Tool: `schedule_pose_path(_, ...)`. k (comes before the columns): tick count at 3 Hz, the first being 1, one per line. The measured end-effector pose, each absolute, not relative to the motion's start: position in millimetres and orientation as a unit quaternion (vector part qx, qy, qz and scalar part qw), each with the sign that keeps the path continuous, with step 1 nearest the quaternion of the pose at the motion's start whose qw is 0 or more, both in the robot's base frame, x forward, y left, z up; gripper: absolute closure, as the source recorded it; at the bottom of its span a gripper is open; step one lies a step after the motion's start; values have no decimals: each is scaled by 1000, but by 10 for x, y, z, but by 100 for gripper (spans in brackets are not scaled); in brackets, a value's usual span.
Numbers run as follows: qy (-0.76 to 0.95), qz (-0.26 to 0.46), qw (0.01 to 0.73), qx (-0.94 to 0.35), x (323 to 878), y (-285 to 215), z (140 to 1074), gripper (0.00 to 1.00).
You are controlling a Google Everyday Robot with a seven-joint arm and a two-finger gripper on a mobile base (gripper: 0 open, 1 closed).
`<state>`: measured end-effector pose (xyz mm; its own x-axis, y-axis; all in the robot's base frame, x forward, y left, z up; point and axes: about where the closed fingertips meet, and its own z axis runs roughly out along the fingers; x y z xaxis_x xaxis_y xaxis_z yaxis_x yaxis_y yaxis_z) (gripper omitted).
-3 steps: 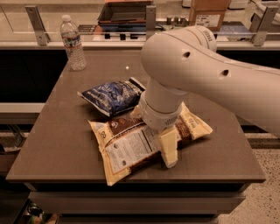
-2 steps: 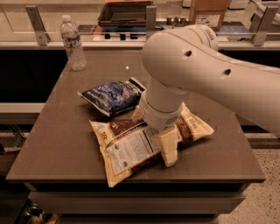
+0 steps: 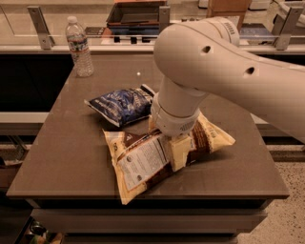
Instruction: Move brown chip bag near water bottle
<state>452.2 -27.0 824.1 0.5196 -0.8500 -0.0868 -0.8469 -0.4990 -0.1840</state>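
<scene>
The brown chip bag [image 3: 143,164] lies flat near the table's front middle, its white label panel facing up. My gripper [image 3: 178,152] is down on the bag's middle, touching it, under the big white arm [image 3: 224,71]. The arm hides part of the bag. The water bottle [image 3: 79,47] stands upright at the table's far left corner, well apart from the bag.
A smaller dark blue bag [image 3: 121,105] lies just behind the brown bag, touching or nearly touching it. The brown table [image 3: 71,157] has its front edge close below the bag. A rail with metal posts [image 3: 40,21] and a dark tray [image 3: 136,14] stand behind.
</scene>
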Motion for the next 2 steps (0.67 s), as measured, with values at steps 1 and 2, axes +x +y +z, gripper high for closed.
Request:
schedule_pose_path(1,490,-8,102,-866,4522,-270,8282,100)
schedule_pose_path(2,490,-8,102,-866,4522,-270,8284,100)
